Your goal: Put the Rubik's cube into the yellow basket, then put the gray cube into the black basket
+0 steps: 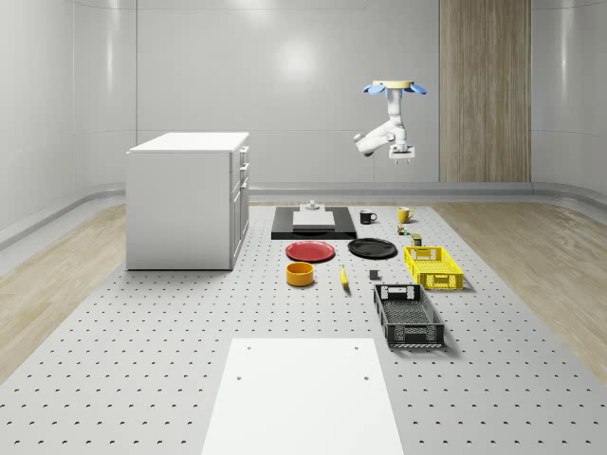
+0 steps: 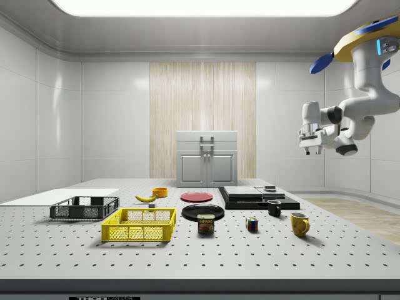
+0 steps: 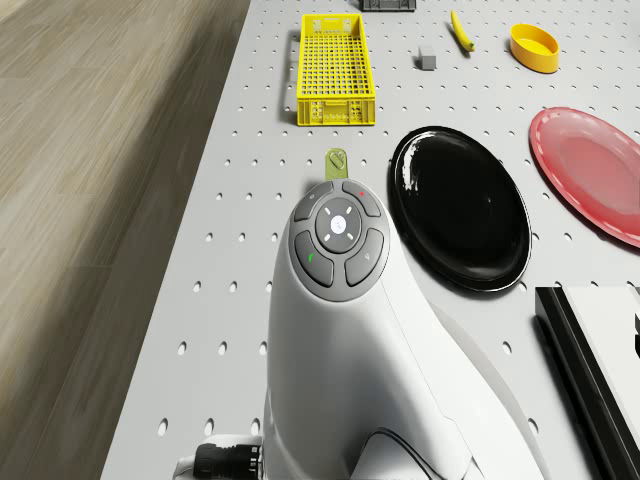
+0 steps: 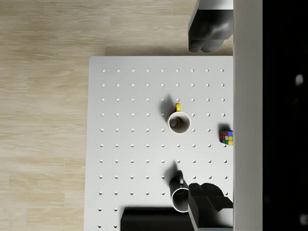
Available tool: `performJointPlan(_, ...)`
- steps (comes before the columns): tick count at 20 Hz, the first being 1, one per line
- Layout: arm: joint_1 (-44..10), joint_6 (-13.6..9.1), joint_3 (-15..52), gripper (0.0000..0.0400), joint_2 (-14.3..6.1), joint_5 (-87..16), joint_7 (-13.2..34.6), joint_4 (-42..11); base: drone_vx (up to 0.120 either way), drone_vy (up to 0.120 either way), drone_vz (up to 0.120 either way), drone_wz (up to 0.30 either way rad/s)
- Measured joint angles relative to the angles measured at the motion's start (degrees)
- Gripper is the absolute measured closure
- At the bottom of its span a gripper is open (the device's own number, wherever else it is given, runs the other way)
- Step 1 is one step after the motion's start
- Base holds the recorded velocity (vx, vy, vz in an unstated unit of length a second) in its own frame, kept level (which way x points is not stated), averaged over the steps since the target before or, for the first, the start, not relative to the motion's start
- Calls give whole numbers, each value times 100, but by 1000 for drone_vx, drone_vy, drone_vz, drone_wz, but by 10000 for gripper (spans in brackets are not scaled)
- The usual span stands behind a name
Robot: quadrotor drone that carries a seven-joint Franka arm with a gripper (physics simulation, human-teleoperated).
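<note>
— Where is the Rubik's cube [image 2: 251, 224]?
— On the perforated table [image 2: 350, 256], between the Spam can [image 2: 205, 224] and the yellow mug [image 2: 299, 224], apart from the yellow basket [image 2: 139, 225].
— And the robot?
— The drone [image 2: 369, 37] hovers high above that end; its gripper [image 2: 310, 149] hangs empty, fingers spread, well over the mugs.

Drone [image 2: 369, 37] hovering high, Rubik's cube [image 2: 251, 224] on table [image 2: 206, 262].
</note>
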Motion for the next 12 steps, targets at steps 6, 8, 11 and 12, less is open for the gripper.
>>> performJointPlan(6,-192,84,117,0,-210,43,146,2,93,0,-120,0)
performJointPlan(8,-234,127,147,0,-275,69,181,6,0,0,-120,0)
performJointPlan(11,-286,198,187,0,-370,112,225,11,80,0,-120,0)
performJointPlan(12,-301,222,199,0,-401,127,238,13,120,0,-120,0)
